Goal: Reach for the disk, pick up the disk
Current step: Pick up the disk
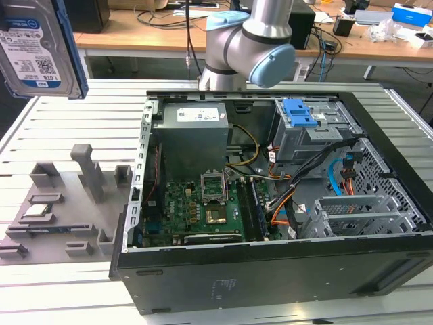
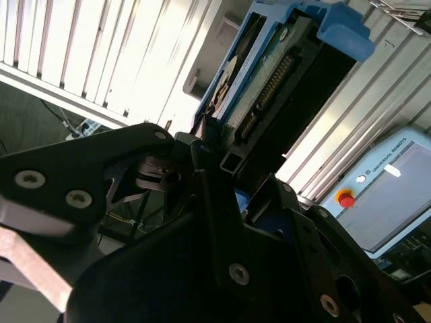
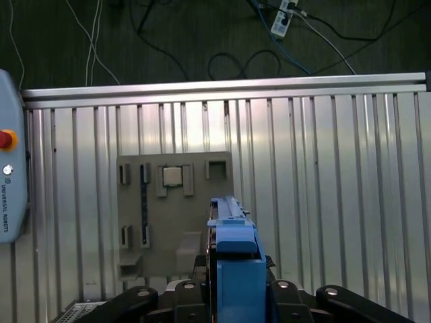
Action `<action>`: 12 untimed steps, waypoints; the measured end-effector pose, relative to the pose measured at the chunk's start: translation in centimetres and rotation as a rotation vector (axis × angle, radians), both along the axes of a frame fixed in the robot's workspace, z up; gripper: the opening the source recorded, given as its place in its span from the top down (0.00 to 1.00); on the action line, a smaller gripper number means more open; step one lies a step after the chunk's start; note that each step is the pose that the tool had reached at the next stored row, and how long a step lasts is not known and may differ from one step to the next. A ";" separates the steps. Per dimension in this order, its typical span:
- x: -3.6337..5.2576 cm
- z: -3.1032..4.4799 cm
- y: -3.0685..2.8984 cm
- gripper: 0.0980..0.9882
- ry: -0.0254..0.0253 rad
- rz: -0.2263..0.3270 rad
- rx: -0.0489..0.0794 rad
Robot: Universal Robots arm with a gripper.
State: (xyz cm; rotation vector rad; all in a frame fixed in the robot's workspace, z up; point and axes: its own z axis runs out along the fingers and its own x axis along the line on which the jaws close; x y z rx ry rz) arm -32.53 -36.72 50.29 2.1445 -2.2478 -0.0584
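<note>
The tool (image 3: pixel 236 301) was found closed on the disk (image 3: pixel 236 252), whose blue side rail was gripped between the black jaws in the first wrist view. In the second wrist view the disk (image 2: pixel 269 81) was seen reaching out beyond the tool (image 2: pixel 225 168), with its connector row and a blue rail end exposed.

In the exterior view the disk (image 1: pixel 37 47) was held in the air, clear of the counter (image 1: pixel 67 298), with its label face turned to the camera. It was placed at about ten o'clock from the open computer case (image 1: pixel 270 284).

A grey holder tray (image 1: pixel 84 176) lay on the slatted counter at nine o'clock of the case, and a small square chip (image 1: pixel 37 211) was seated in it. A blue latch (image 1: pixel 298 112) was mounted inside the case towards one o'clock. A control pendant (image 3: pixel 10 175) with a red button was seen lying by the counter's edge.
</note>
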 end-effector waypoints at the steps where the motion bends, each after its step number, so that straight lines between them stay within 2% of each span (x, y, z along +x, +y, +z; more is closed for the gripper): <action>1: 0.46 0.01 0.00 0.70 0.0002 0.000 0.000; 3: 1.16 0.00 0.00 0.70 0.0002 0.000 0.000; 6: 2.96 0.00 0.01 0.70 0.0010 0.000 0.000; 8: 3.71 0.00 0.02 0.70 0.0016 0.000 0.000; 10: 5.25 0.00 0.02 0.70 0.0025 0.000 0.000; 12: 5.90 0.01 0.03 0.70 0.0029 0.000 0.000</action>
